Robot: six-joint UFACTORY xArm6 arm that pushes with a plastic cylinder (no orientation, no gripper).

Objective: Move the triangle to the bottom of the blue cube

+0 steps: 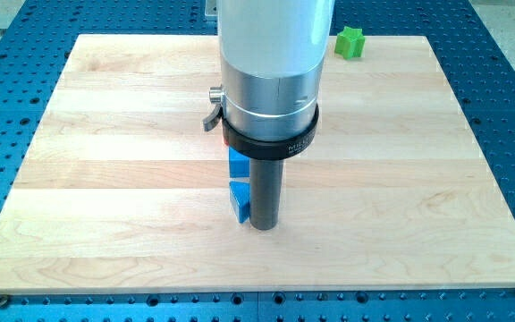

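The arm's tip [263,227] rests on the wooden board [105,179], touching the right side of the blue triangle [239,201], which already lies just below the partly hidden blue cube [237,163]. The rod carries no jaws. 1 green block [350,42] sits well apart at the view's top.
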